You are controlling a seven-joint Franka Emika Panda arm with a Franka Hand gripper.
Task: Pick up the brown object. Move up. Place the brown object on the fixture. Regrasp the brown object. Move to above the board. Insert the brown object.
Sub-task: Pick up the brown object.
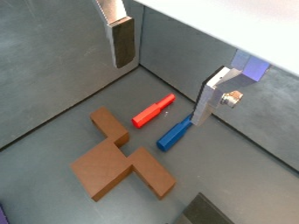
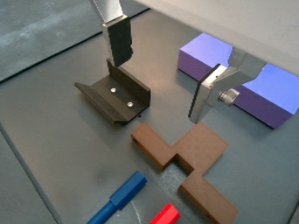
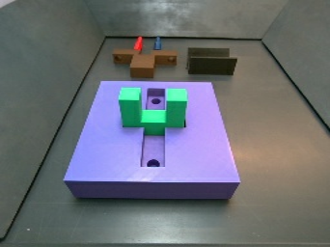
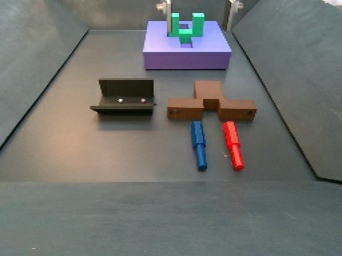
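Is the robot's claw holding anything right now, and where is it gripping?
Nothing is held. The gripper hangs with its jaws apart and empty above the floor; the brown object lies loose beneath it, beside the fixture.

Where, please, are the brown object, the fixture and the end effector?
brown object (image 4: 209,102): side view, its top face.
fixture (image 4: 123,98): side view, its back wall.
end effector (image 2: 163,74): wrist view, midway between open fingers, above the floor.

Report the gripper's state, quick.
Gripper: open, holding nothing, above the floor between the fixture and the board; the brown object lies untouched.
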